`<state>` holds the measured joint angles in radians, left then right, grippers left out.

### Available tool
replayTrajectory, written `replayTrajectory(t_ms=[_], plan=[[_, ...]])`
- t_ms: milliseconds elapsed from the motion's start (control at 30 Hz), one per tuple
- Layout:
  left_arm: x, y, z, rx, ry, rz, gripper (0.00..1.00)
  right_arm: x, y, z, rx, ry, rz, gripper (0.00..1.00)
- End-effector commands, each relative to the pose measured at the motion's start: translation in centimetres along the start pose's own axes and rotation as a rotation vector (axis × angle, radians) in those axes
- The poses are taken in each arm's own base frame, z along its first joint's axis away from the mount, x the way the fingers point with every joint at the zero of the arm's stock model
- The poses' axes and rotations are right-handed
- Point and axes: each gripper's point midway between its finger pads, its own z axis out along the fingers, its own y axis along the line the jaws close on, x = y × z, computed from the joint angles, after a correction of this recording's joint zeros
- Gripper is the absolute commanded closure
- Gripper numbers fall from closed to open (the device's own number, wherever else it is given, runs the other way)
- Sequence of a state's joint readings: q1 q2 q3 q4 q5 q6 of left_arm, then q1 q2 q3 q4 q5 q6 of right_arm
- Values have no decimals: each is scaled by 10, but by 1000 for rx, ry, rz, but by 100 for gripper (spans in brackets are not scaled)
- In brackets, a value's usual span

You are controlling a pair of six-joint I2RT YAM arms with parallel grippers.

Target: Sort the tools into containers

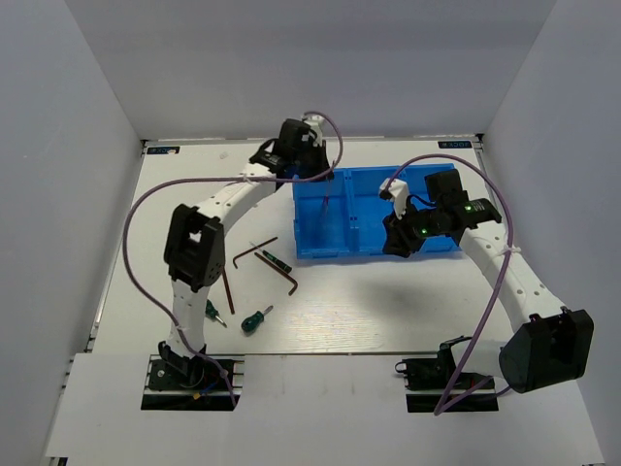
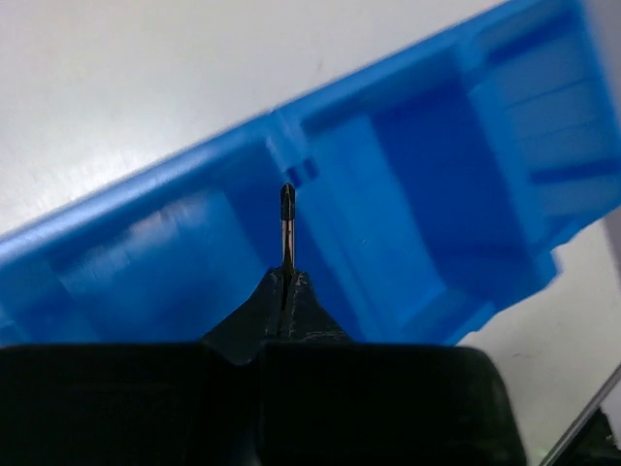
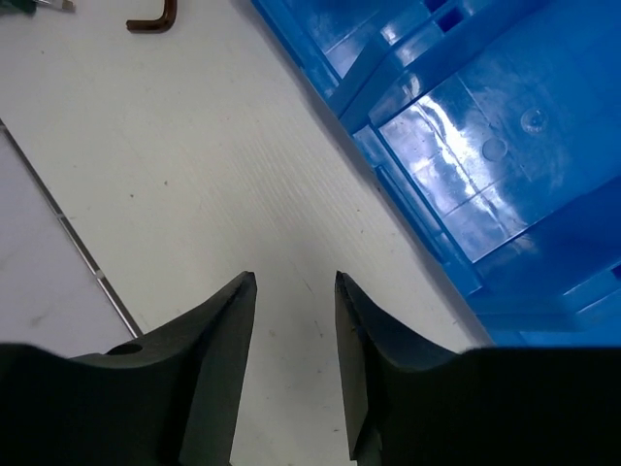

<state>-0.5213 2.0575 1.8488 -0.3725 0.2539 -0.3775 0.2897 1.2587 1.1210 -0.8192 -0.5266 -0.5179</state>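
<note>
The left gripper (image 2: 287,280), pinched tight on a thin dark metal tool shaft (image 2: 287,218), hangs mid-frame over the long bright blue plastic bin (image 2: 417,146), right at a divider. I'd nudge it clear before releasing. The right gripper (image 3: 294,283) stands parted, empty.

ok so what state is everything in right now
left hand: shut on thin tool, above blue bin
thin tool: gripped, tip sticking out
right hand: open, empty
blue bin: upright, open-topped
hex key: loose on table
other hex key: loose on table
green screwdriver: lying on table
other green screwdriver: lying on table
</note>
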Motion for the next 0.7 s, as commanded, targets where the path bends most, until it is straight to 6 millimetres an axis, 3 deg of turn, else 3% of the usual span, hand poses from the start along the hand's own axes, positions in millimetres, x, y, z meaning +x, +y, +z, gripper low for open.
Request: replayTrajectory(t_ms=[0,33,100,133,167,267,367,433,467,500,533,567,600,633,667], plan=[[-14,-6,-12,-49,-25,23,95,-21,-1,-7,21,-75,-58,55],[-9,-1,-11,-67,-17,29,81,-22,-1,-7,21,-78,-65,53],[-1,-1,-9,-76,3,38,68,-23,4,-4,-2,-87,-67,51],[-1,-1,-9,-76,3,39,52,-25,6,-2,-14,-87,-75,49],[-2,-2,-13,-76,2,51,45,-26,8,0,-25,-88,-80,47],[-13,-7,-26,-76,-28,66,27,-30,16,7,-74,-92,-104,46],[-31,-19,-51,-67,-81,76,24,-38,23,17,-117,-87,-151,46],[-39,-20,-71,-98,-112,78,24,-49,28,24,-140,-89,-182,46],[-37,-9,-81,-163,-129,74,26,-52,39,32,-174,-73,-205,48],[-52,-11,-118,-193,-196,51,35,-57,39,41,-182,-70,-209,50],[-30,16,-131,-307,-179,11,46,-66,40,43,-174,-77,-227,52],[-25,28,-152,-374,-212,-55,59,-73,56,51,-204,-73,-253,56],[-18,38,-175,-443,-238,-83,80,-77,54,65,-208,-66,-258,58],[-5,50,-215,-528,-290,-107,84,-79,55,72,-203,-53,-264,60],[10,61,-236,-585,-281,-132,86,-86,62,83,-208,-40,-273,63]])
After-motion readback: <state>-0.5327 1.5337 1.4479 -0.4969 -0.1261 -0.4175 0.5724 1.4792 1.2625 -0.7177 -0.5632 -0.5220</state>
